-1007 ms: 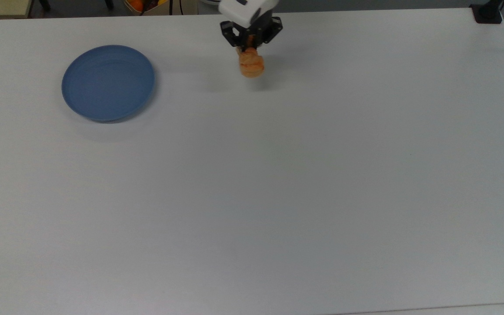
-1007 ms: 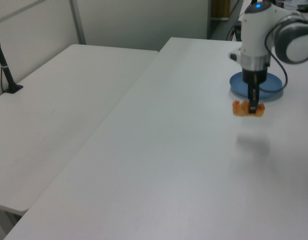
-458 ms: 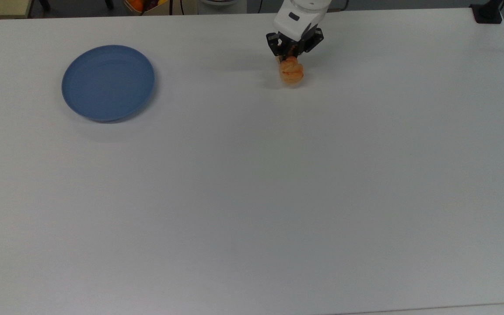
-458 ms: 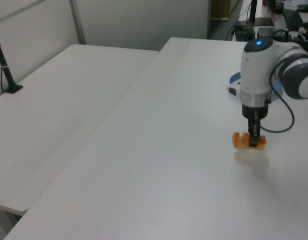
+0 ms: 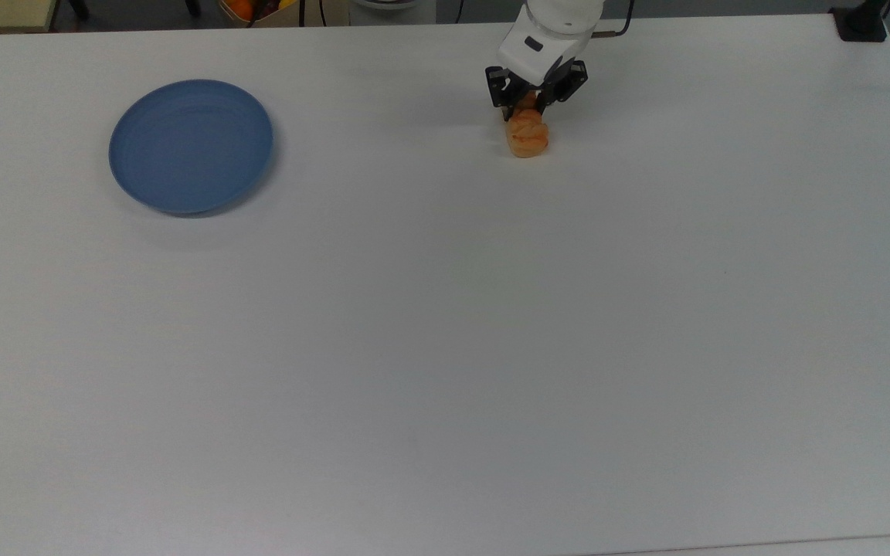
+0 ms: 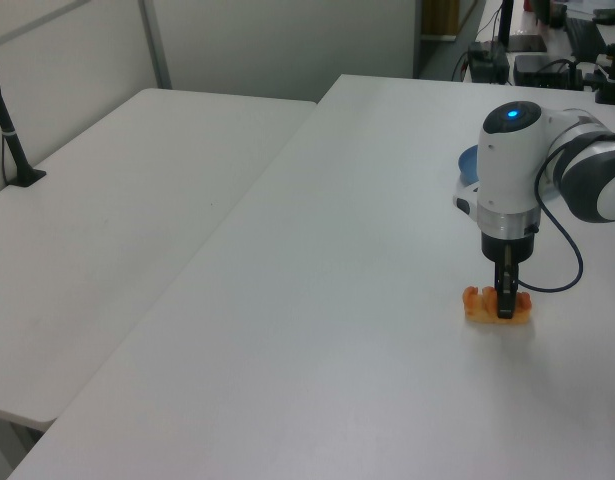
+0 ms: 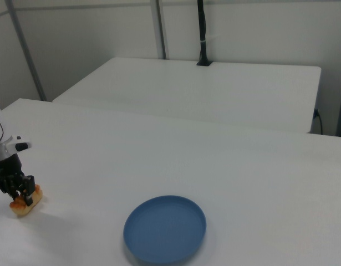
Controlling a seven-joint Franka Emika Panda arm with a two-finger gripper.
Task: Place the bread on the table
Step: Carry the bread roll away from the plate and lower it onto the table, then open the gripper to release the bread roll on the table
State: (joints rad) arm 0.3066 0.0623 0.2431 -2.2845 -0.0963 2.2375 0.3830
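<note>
The small oblong golden-orange glazed bread roll now sits low against the large plain white matte table, near the far edge in the top view and well to the top view's right of the round blue plate. One second ago the roll hung clear above the surface, with its shadow cast apart from it, closer to the plate; half a second ago it was already further to the top view's right and lower. Now, in the left view, the roll appears to rest on the tabletop with no gap visible beneath it (contact looks likely, though it cannot be confirmed). The black two-finger gripper of the white arm has come down with the roll and its jaws are opening around the roll's middle; in the left view the gripper stands upright over it. In the right view the gripper and roll lie at the right view's far left, and the blue plate sits well apart. The plate has not moved across the frames.
</note>
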